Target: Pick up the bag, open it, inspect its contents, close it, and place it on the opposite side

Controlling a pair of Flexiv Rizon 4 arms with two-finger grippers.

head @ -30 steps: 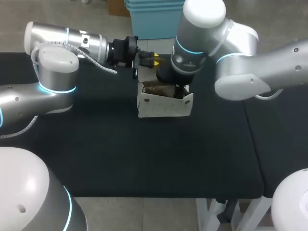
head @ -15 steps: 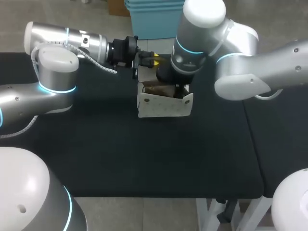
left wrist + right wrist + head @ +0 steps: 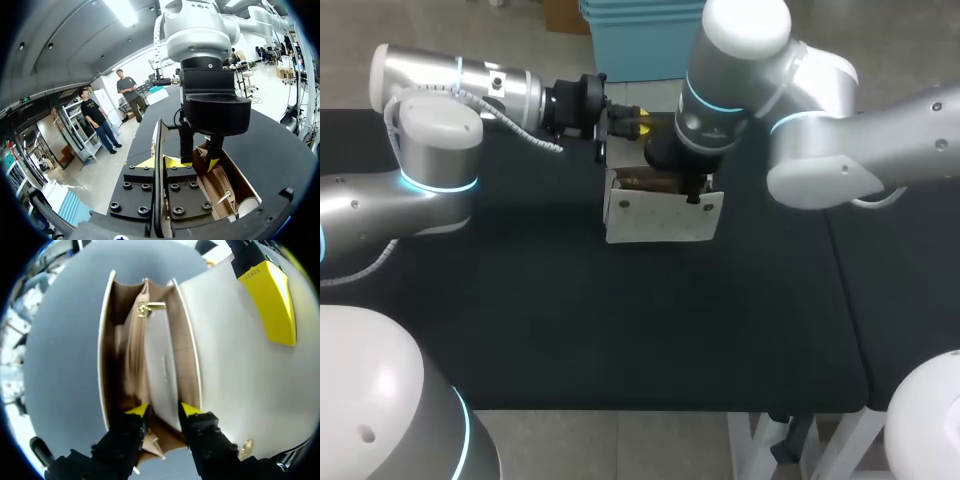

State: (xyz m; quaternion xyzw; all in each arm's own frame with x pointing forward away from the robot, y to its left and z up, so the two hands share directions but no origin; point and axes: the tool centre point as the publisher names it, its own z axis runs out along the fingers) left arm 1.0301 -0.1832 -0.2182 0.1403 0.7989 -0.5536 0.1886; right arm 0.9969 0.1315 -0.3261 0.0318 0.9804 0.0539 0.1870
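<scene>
Bag [image 3: 660,215]: white, boxy, standing upright with its mouth open at the far middle of the black worktop [image 3: 620,330]. Its near face is plain white with a small dark dot towards each upper corner. The left arm [image 3: 450,95] comes in from the far left, level with the bag's far edge. The left jaws are pressed onto the bag's raised flap [image 3: 235,365], pinching it from both sides; the left wrist view shows the flap's thin edge running straight between the two finger blocks. One yellow fingertip [image 3: 270,300] of that arm lies flat against the flap's white surface. It carries a short line of small dark lettering, not read off. The right arm [image 3: 740,70] comes in from the right and stands over the bag, pointing down. The right jaws are spread, with the tips lowered into the bag's mouth, one on each side of a pale inner panel [image 3: 162,360]. The lining [image 3: 127,355] is tan, in several compartments. A gold clasp [image 3: 145,307] sits at the panel's end farthest from the right jaws. A tiny stamped mark on the panel is too small to make out. A gold stud [image 3: 245,447] sits on the flap near the right jaws.
</scene>
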